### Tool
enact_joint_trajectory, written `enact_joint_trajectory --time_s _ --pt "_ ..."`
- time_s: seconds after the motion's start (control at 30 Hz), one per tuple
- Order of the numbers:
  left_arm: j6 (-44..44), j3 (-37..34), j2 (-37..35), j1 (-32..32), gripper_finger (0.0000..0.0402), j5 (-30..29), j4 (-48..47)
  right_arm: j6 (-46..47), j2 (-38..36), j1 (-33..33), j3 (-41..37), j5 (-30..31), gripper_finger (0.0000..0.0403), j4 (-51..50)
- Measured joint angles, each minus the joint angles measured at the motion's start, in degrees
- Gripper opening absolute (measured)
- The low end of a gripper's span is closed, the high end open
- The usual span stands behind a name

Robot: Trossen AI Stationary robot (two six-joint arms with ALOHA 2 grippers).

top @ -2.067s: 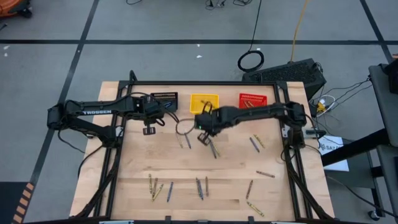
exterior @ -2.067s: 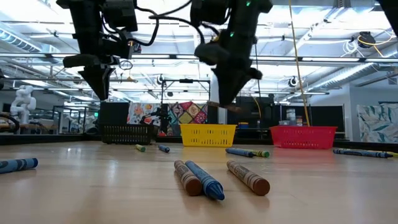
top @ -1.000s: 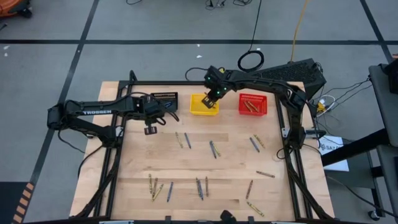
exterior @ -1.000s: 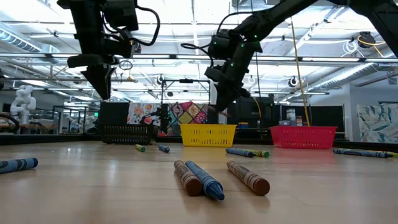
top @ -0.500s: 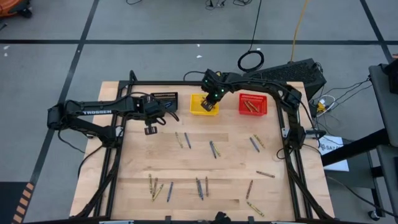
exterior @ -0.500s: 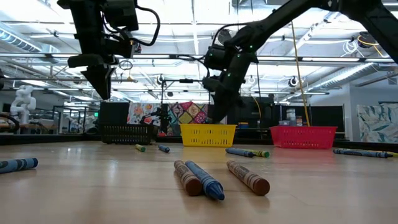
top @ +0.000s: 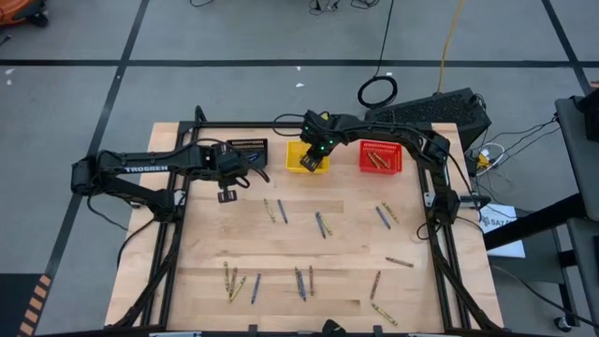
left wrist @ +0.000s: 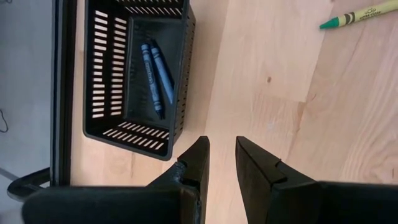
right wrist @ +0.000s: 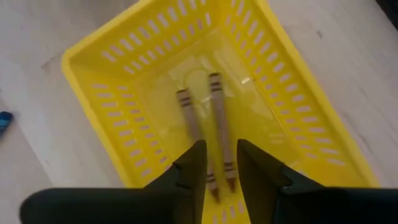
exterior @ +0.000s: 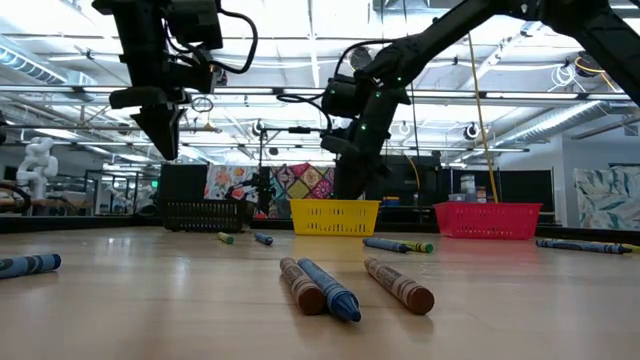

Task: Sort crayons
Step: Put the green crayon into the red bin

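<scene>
My right gripper [top: 314,161] [right wrist: 221,168] hangs open just above the yellow bin [top: 298,148], fingers slanting down. Below the fingers, two olive-brown crayons [right wrist: 216,121] lie side by side on the floor of that bin [right wrist: 112,68]; the left one [right wrist: 186,118] is blurred. My left gripper [top: 225,195] [left wrist: 222,162] waits open and empty above the table, beside the black bin [left wrist: 99,74], which holds two blue crayons [left wrist: 155,71]. Loose crayons [top: 321,225] lie scattered on the wooden table [top: 356,243].
A red bin [top: 380,150] with crayons stands right of the yellow one along the far edge. Crayons lie mid-table [top: 271,211] [top: 384,215] and near the front edge [top: 234,281] [top: 301,281] [top: 384,314]. A black frame [top: 178,234] borders the table.
My right gripper has come down toward the yellow bin, shifting toward the table's far side. The crayon seen at its fingertips a second ago in the low view no longer shows there.
</scene>
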Motion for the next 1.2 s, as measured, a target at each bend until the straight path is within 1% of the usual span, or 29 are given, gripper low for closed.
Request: enact_joint_trajectory --time_s 0.17,0.23,0.4,0.57,0.7,0.8,0.9,1.03,1.13,1.2 --pt "0.2 0.0 0.0 0.0 0.007 0.0 2.8 0.1 0.0 0.1 0.1 0.0 0.0084 -0.1" --pt "0.4 0.0 0.0 0.0 0.007 0.0 5.0 0.1 0.0 0.1 1.4 0.0 0.0084 -1.3" --pt "0.1 0.0 0.0 0.2 0.007 0.6 7.1 0.2 -0.1 0.5 7.9 0.0 0.0084 -4.7" --pt "0.0 0.0 0.6 0.2 0.007 3.2 7.2 0.8 -0.1 1.6 13.8 0.0 0.0084 -5.0" --pt "0.0 0.0 1.8 0.4 0.007 3.6 7.3 0.8 -0.1 2.8 17.0 0.0 0.0084 -5.4" --pt "0.0 0.0 2.9 1.0 0.007 5.7 7.4 0.8 -0.1 3.6 18.4 0.4 0.0084 -6.2" --pt "0.0 0.0 4.7 1.5 0.007 6.1 7.4 0.8 -0.1 4.4 19.7 3.5 0.0084 -7.9" --pt "0.2 0.0 6.5 1.4 0.007 3.6 7.7 -0.2 -0.1 4.6 21.2 10.3 0.0084 -11.4" --pt "0.7 0.0 6.9 0.9 0.007 3.3 7.7 -1.8 -0.2 4.4 21.5 14.1 0.0084 -11.4" --pt "2.6 0.0 6.9 0.1 0.007 3.1 7.2 -2.4 -0.2 4.0 21.5 16.7 0.0084 -10.9"
